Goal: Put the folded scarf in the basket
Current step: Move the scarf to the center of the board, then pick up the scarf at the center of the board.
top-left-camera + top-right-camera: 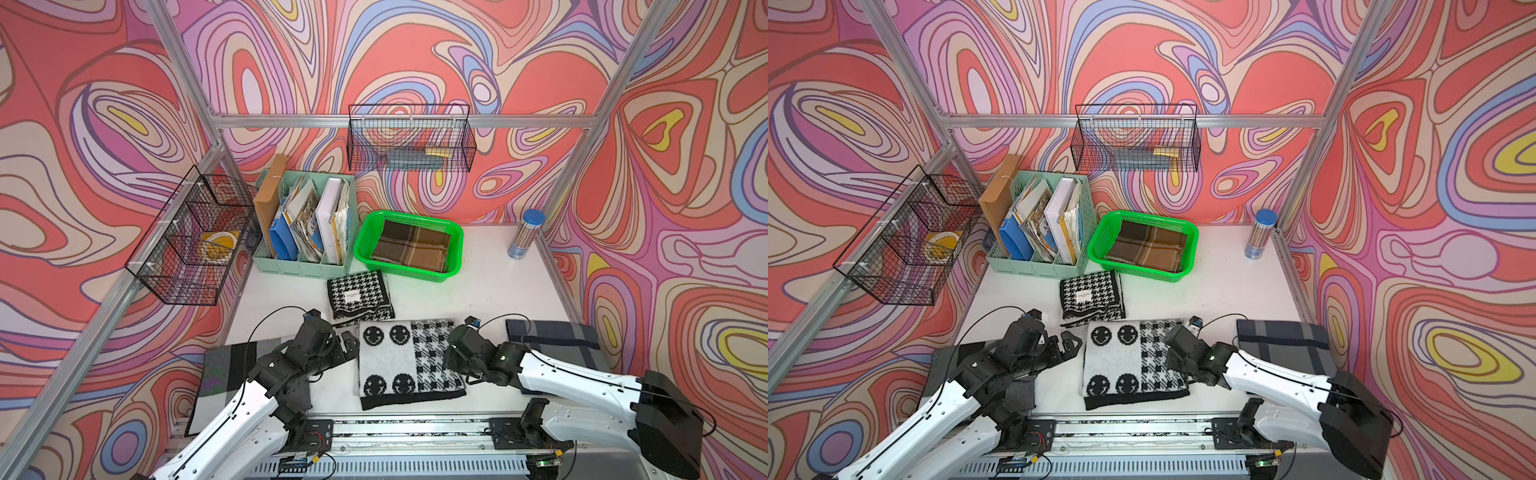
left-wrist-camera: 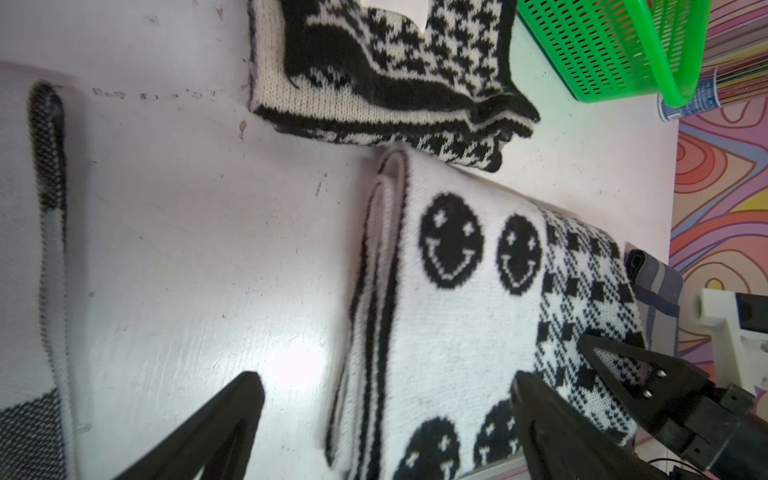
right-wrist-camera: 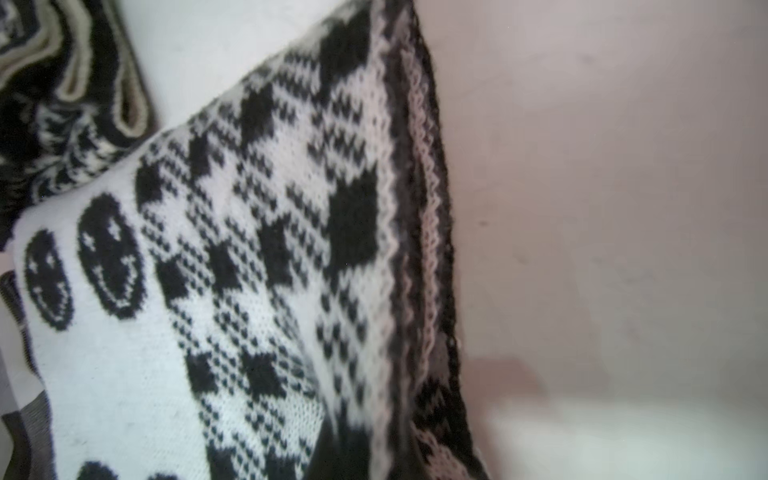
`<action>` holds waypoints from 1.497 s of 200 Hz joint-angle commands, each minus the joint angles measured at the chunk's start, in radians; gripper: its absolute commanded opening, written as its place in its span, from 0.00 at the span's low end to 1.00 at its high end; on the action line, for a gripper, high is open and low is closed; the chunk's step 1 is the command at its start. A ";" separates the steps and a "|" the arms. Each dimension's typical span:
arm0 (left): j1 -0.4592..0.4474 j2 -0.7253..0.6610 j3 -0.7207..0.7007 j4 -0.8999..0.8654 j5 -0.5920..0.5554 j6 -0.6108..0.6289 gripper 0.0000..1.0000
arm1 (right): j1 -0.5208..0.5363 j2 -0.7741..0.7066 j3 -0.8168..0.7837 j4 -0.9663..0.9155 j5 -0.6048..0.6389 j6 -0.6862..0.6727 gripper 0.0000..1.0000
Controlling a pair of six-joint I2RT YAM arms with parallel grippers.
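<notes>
1. Top views: the smiley scarf (image 1: 399, 365) (image 1: 1129, 365), a thick black-and-white knit folded into a rectangle, is lying flat on the white table (image 1: 478, 291) between the two grippers. The left gripper (image 1: 345, 338) is hovering just off one folded edge, spread wide and gripping nothing. The right gripper (image 1: 453, 353) is sitting on the opposite, checked edge, with its fingertips hiding under its own wrist.
2. Same views: the basket (image 1: 401, 272) (image 1: 1138, 270), bright green perforated plastic with a flared rim, is sitting well beyond both sets of fingertips. It is holding a brown plaid scarf (image 1: 411, 247). A houndstooth scarf (image 1: 359, 297) is lying between the basket and the smiley scarf. The arms are partly covering a grey scarf (image 1: 220, 374) and a navy scarf (image 1: 552, 332).
3. Left wrist: the black tapered fingers (image 2: 224, 415) are standing fully apart. The smiley scarf's (image 2: 457, 311) layered fold edge is running between them, and contact is hard to judge. The right gripper (image 2: 598, 351) is showing one finger pressing on top of the checked edge, while the lower finger is hiding under the knit. The basket (image 2: 602, 45) is getting cut off far beyond the fingertips.
4. Right wrist: the smiley scarf's (image 3: 249, 249) checked knit and stacked ribbed edge are filling the frame, rising close to the lens. The fingers are too blurred to make out at the frame edge, and the jaws are clamped together on that edge. The houndstooth scarf (image 3: 50, 104) is showing only a corner.
</notes>
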 commanded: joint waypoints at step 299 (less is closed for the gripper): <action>-0.197 0.522 -0.084 0.454 0.173 0.011 0.71 | -0.226 0.035 -0.119 0.170 -0.182 -0.125 0.57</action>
